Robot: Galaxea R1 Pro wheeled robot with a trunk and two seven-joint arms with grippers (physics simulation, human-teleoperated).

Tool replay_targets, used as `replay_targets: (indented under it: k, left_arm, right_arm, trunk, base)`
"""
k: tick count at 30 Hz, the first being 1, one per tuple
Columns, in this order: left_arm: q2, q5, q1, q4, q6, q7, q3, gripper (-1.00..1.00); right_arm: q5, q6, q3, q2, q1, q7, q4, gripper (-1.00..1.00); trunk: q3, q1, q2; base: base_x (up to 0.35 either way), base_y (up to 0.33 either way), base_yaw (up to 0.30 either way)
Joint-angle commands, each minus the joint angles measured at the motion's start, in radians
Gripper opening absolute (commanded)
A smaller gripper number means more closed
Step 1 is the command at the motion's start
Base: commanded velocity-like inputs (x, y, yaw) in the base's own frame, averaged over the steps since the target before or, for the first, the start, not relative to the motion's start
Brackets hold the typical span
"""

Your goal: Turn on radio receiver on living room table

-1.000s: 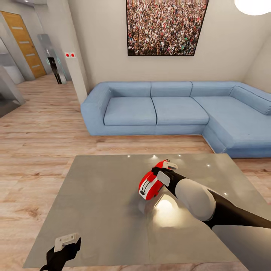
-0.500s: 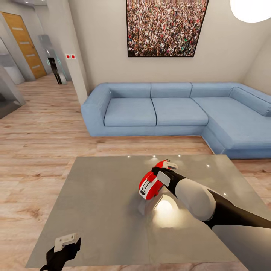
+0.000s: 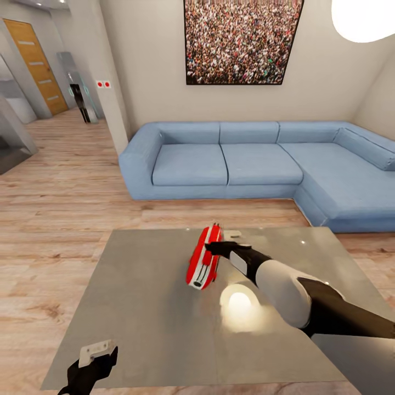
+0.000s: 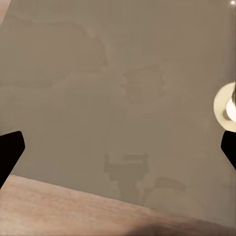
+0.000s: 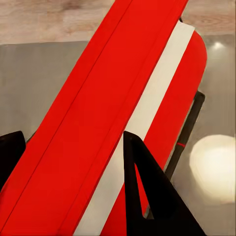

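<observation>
Tipped up since a second ago: the radio (image 3: 204,257), then lying low and rounded under the right gripper (image 3: 219,248), now stood on edge as a narrow red slab with a white stripe, shifted a little to the left. Stayed put meanwhile: the left gripper (image 3: 93,356).

Hidden: the radio's dial, turned out of sight in the head view; the radio seen close in the right wrist view as red panels and white trim (image 5: 142,113), cut off at the picture's edges, with one dark finger (image 5: 147,196) across its trim and another at the edge. Touching or merely beside the radio: cannot tell. Right gripper spread wide around the radio's upper edge. Left gripper spread too, finger tips at opposite edges above bare tabletop (image 4: 118,98), nothing between.

Counted: one radio, near the middle of one grey table (image 3: 137,307); one blue sofa; one crowd picture (image 3: 241,41); one lamp (image 3: 362,19), partly cut off; one orange door (image 3: 35,57).
</observation>
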Motion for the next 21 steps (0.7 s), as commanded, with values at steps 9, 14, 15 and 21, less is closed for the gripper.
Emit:
replay_targets:
  k: [9, 14, 15, 21]
  left_arm:
    - [0.0, 0.0, 0.0, -0.001, 0.0, 0.0, 0.0, 1.0]
    - [0.0, 0.007, 0.0, -0.004, 0.0, 0.0, 0.0, 1.0]
    - [0.002, 0.008, -0.001, -0.007, 0.0, 0.0, 0.001, 1.0]
    - [0.003, 0.008, 0.0, -0.012, 0.002, -0.001, 0.001, 1.0]
  right_arm:
    - [-0.001, 0.004, 0.146, -0.014, 0.0, 0.325, -0.008, -1.0]
    - [0.0, 0.004, 0.191, -0.057, 0.0, 0.59, -0.009, -1.0]
    - [0.019, 0.003, 0.199, -0.066, 0.0, 0.679, -0.012, -1.0]
    - [0.127, -0.004, 0.22, -0.082, 0.0, 0.823, -0.049, -1.0]
  trunk:
    - [0.028, -0.035, 0.063]
    - [0.044, -0.054, 0.098]
    - [0.047, -0.058, 0.105]
    - [0.066, -0.081, 0.147]
  base:
    - [0.0, 0.0, 0.0]
    - [0.0, 0.0, 0.0]
    - [0.0, 0.0, 0.0]
    - [0.0, 0.0, 0.0]
